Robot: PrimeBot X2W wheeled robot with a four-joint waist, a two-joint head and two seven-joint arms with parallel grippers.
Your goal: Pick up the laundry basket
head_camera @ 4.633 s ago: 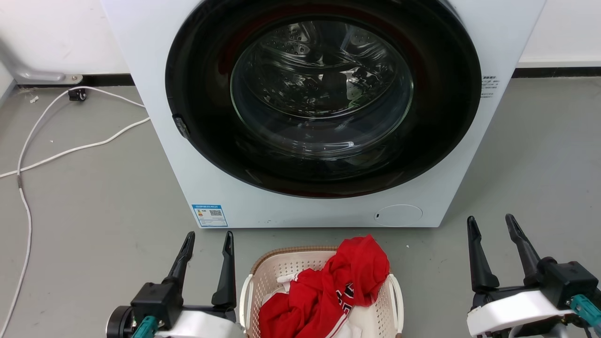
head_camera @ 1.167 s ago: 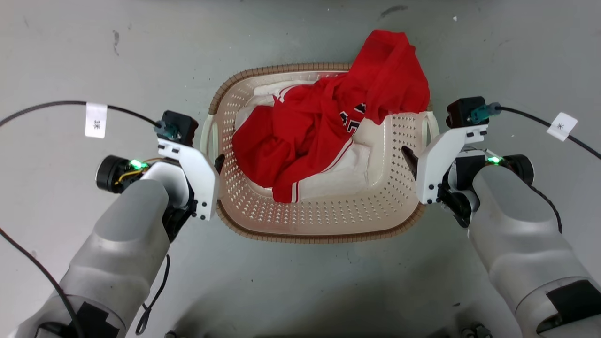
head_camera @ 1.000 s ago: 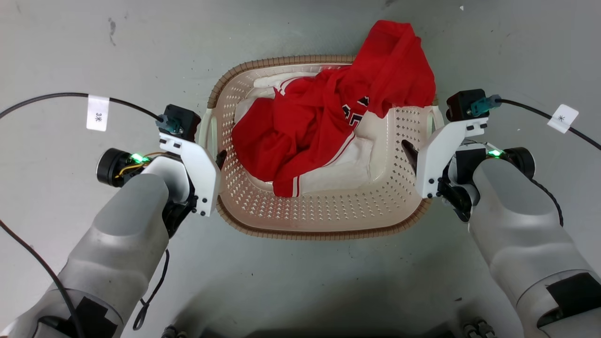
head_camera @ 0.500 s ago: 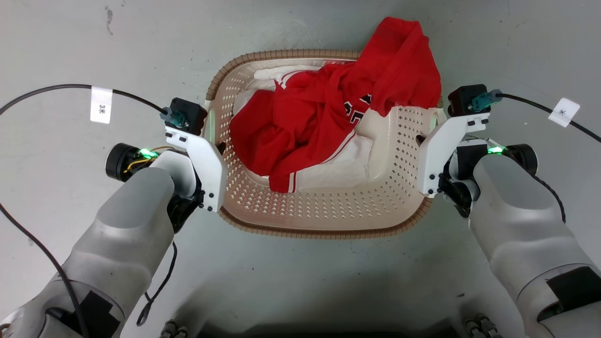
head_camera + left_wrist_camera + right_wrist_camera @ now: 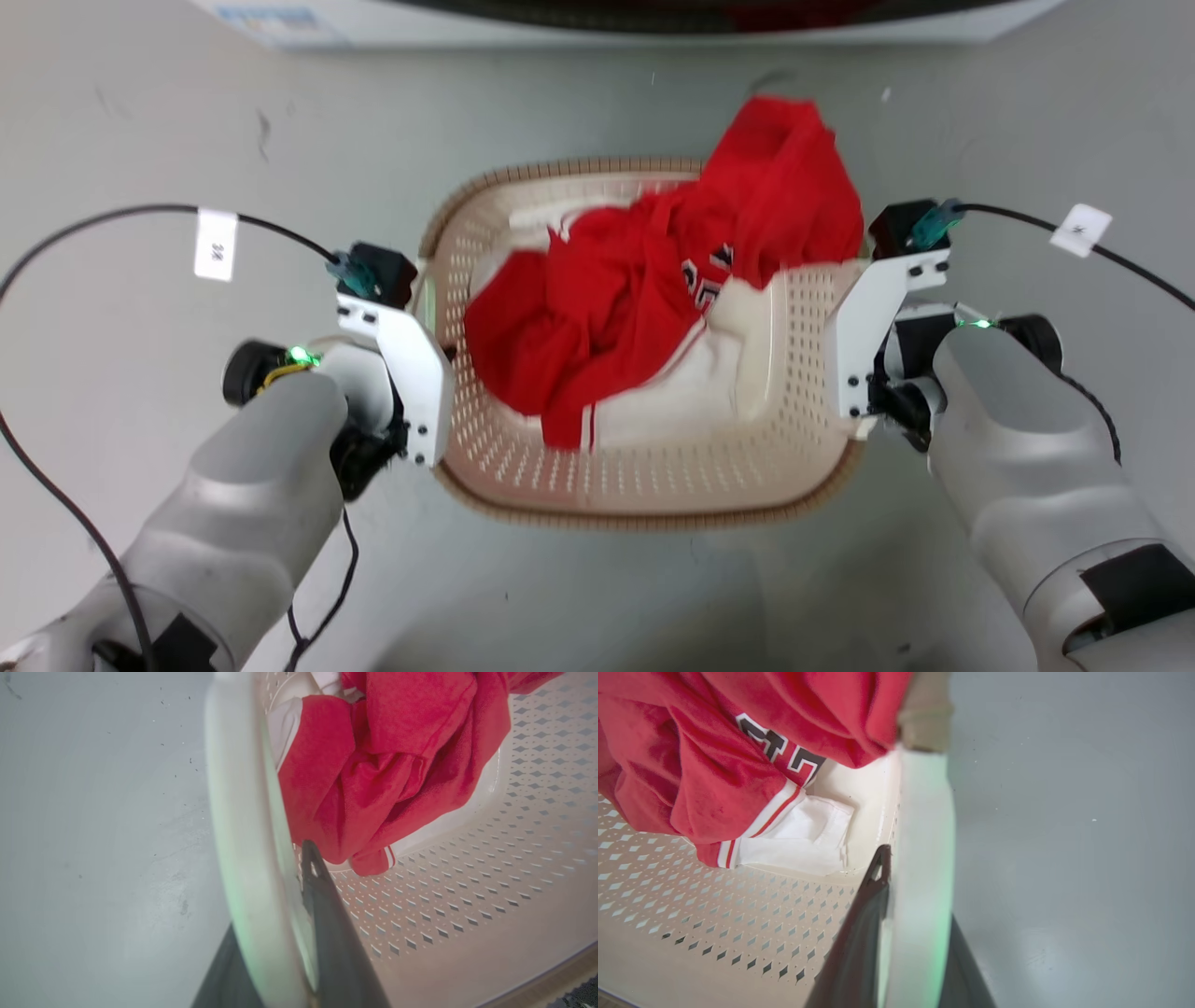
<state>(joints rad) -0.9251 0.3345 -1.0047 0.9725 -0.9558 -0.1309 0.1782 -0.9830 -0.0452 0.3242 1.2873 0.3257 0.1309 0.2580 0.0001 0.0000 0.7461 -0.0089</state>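
Observation:
The laundry basket (image 5: pixel 644 467), cream and perforated with a brown woven-look rim, lies between my two arms in the head view. A red jersey (image 5: pixel 653 280) and a white cloth (image 5: pixel 691 392) lie inside it, the red one spilling over the far right rim. My left gripper (image 5: pixel 275 868) is shut on the basket's white left handle (image 5: pixel 243 812), one dark finger inside the wall and one outside. My right gripper (image 5: pixel 915 858) grips the white right handle (image 5: pixel 924 812) the same way.
The washing machine's white base (image 5: pixel 607 19) runs along the top edge, just beyond the basket. Grey floor (image 5: pixel 140 112) lies all around. Black cables with white tags (image 5: pixel 217 245) (image 5: pixel 1080 230) arc from both wrists.
Both grippers' inner fingers, which stood apart from the basket walls a second ago, have closed onto the handles. The camera has tilted, bringing the washing machine's base into view.

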